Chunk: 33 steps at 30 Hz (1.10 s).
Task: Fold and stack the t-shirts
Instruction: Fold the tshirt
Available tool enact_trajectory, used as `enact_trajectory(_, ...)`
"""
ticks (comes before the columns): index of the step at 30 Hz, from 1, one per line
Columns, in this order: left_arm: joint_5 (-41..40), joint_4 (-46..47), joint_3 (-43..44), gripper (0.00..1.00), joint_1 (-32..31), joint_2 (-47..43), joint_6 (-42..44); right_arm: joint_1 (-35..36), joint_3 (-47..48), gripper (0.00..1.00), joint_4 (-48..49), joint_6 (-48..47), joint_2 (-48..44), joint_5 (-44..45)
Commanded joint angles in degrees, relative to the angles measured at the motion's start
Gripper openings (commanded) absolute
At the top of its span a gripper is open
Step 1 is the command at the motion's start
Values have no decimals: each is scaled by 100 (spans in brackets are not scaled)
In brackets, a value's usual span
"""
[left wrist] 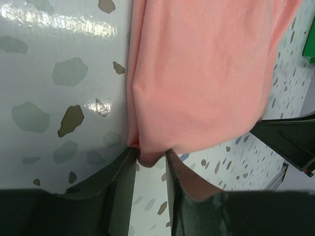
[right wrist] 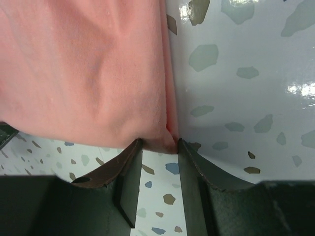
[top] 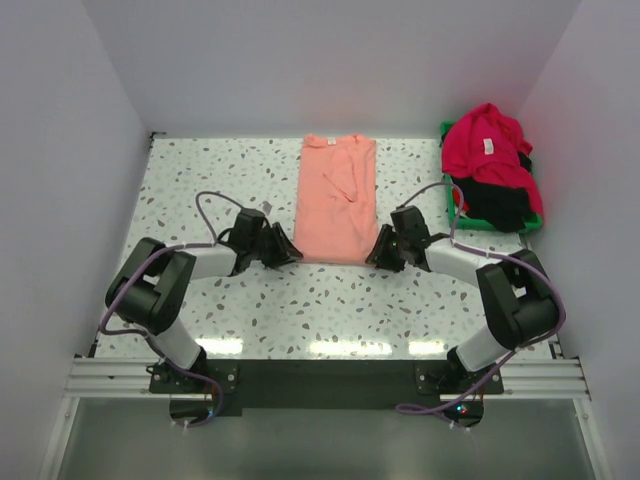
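We see a salmon-pink t-shirt [top: 335,195] lying as a long folded strip at the middle of the speckled table [top: 250,300], toward the far side. The left gripper [top: 290,250] is closing on its near left corner and the right gripper [top: 378,255] on its near right corner — in both wrist views the cloth is bunched between the fingertips. At far right, a crimson t-shirt [top: 485,145] lies heaped over a black t-shirt [top: 500,200] in a green bin [top: 447,210].
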Motion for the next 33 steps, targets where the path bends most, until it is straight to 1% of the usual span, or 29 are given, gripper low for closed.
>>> enact_trajectory(1, -200, 58, 112, 33, -26, 190, -28, -26, -66, 38, 369, 165, -132, -26)
enact_trajectory(2, -192, 58, 121, 31, -26, 199, -19, -26, -66, 37, 377, 173, -114, -26)
enact_trajectory(5, -244, -3, 173, 15, -53, 190, -19, -52, 39, 30, 369, 121, -44, -52)
enact_trajectory(6, -244, -12, 191, 8, -62, 181, -19, -61, 100, 25, 343, 77, -9, -79)
enact_trajectory(8, -236, -73, 226, 0, -97, 146, -19, -61, 180, 19, 290, 16, 18, -166)
enact_trajectory(9, -244, -100, 235, 0, -123, 129, -19, -61, 250, 13, 203, -37, 27, -210)
enact_trajectory(12, -280, -275, 200, 0, -176, -64, -19, -53, 251, 4, 62, -160, -61, -351)
enact_trajectory(14, -306, -381, 69, 0, -193, -284, -54, -61, 198, 0, -18, -231, -210, -421)
enact_trajectory(17, -306, -460, -273, 0, -220, -705, -168, -61, -21, 0, -150, -336, -490, -571)
enact_trajectory(18, -323, -495, -379, 0, -255, -819, -195, -61, -231, 0, -141, -319, -596, -649)
enact_trajectory(19, -341, -548, -476, 0, -272, -1090, -230, -61, -355, 0, -124, -301, -702, -781)
enact_trajectory(23, -525, -811, -1109, 0, -492, -1847, -388, -9, -996, 0, -220, -240, -1430, -949)
enact_trajectory(24, -552, -856, -1214, 0, -640, -1988, -423, 35, -1250, 0, -264, -213, -1789, -958)
enact_trajectory(26, -683, -1005, -1530, 0, -904, -2436, -554, 131, -1506, 0, -439, -170, -2221, -949)
enact_trajectory(27, -719, -1040, -1636, 0, -992, -2725, -607, 167, -1742, 0, -570, -100, -2641, -940)
enact_trajectory(29, -815, -1110, -1995, 0, -1246, -3043, -817, 350, -1989, 0, -686, 6, -3047, -905)
enact_trajectory(32, -938, -1190, -2383, 0, -1528, -3684, -1064, 632, -2403, 0, -905, 322, -3873, -852)
enact_trajectory(33, -974, -1381, -2436, 0, -1590, -3825, -1108, 685, -2526, 0, -1071, 453, -4058, -817)
